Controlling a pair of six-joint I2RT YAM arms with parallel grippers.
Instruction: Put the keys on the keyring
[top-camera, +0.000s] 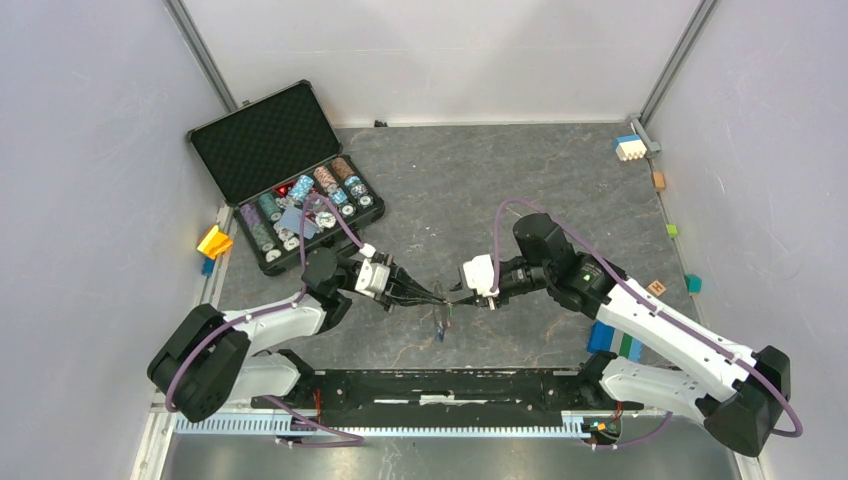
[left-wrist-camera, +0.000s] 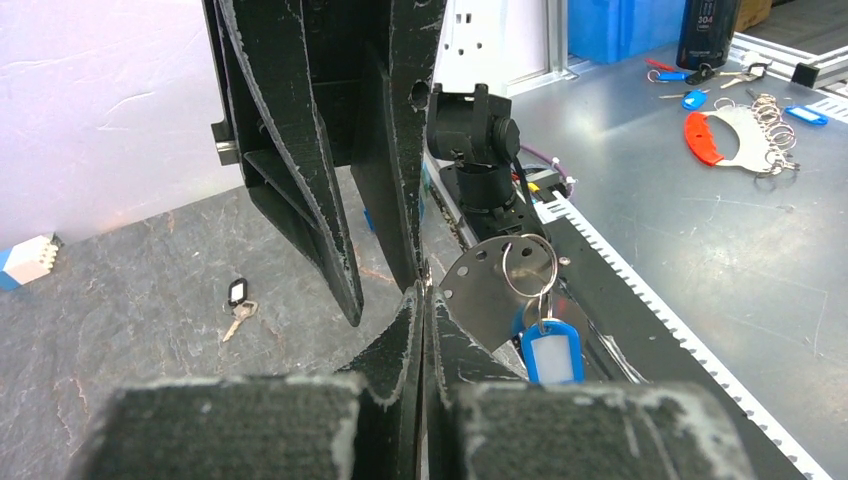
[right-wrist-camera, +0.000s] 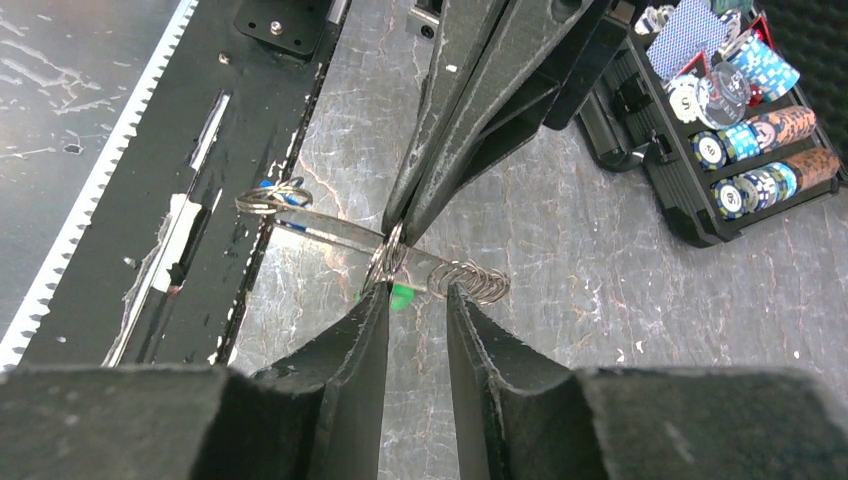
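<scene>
Keyring (right-wrist-camera: 470, 283) hung clear of the desk (left-wrist-camera: 120, 300), between the two arms. My left jaws were clenched hard on its thin wire, tip to tip with the right jaws. Those stood a little apart, with bare desk showing through the gap and nothing plainly gripped in them. The green key (right-wrist-camera: 400, 297) sat right at the right tips, just beside the ring's coiled stretch. I could not tell whether it was threaded on or only touching. The blue key (left-wrist-camera: 550, 352) dangled on a small ring through a holed plate (left-wrist-camera: 480, 285), just beside the left jaws. The black key (left-wrist-camera: 237, 298) lay flat on the desk, well apart from all this, so I judged the job part done at best.

What worried me was the thin pinch on the left. If the right jaws pushed or pulled off-line, I expected the wire to twist or slip out and the whole bunch to drop. With the tips so crowded, closing the right jaws could catch the coil instead of the green key, or knock finger against finger. If the green key was not truly on, letting go would send it to the desk. The dangling blue key could also swing and snag.
</scene>
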